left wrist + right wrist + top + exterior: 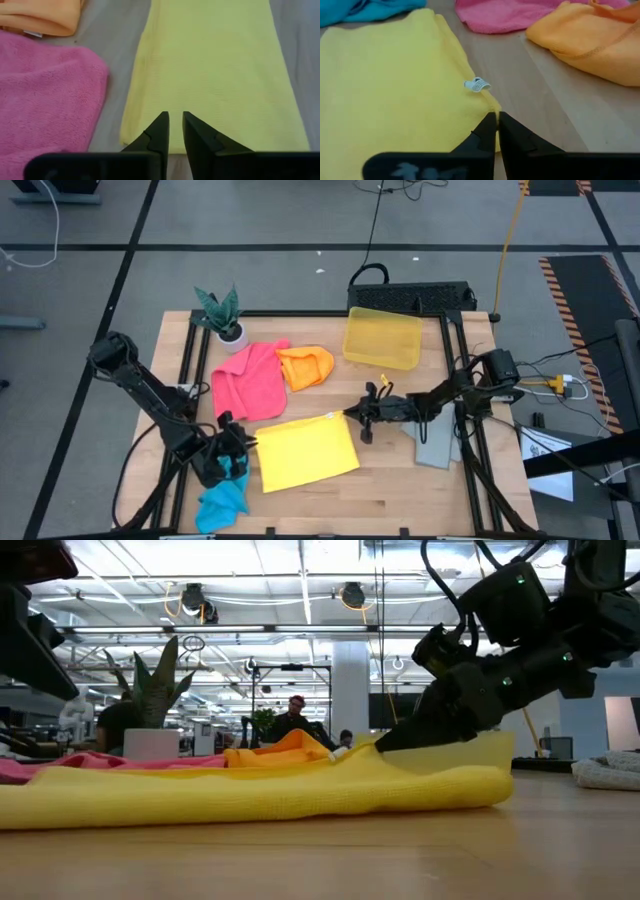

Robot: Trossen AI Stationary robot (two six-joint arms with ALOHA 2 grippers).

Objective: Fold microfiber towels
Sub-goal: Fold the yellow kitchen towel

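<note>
The wooden table (400, 480) bears a yellow towel (305, 452). The left gripper (175, 125), slightly parted, sits at its edge; the right gripper (497, 125) pinches its corner. A person (293, 720) sits beyond.

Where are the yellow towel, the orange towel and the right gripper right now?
yellow towel (305, 454): high view, middle of its flat top.
orange towel (307, 366): high view, centre of the bunched cloth.
right gripper (496, 120): right wrist view, between the fingertips at the yellow towel's edge.
</note>
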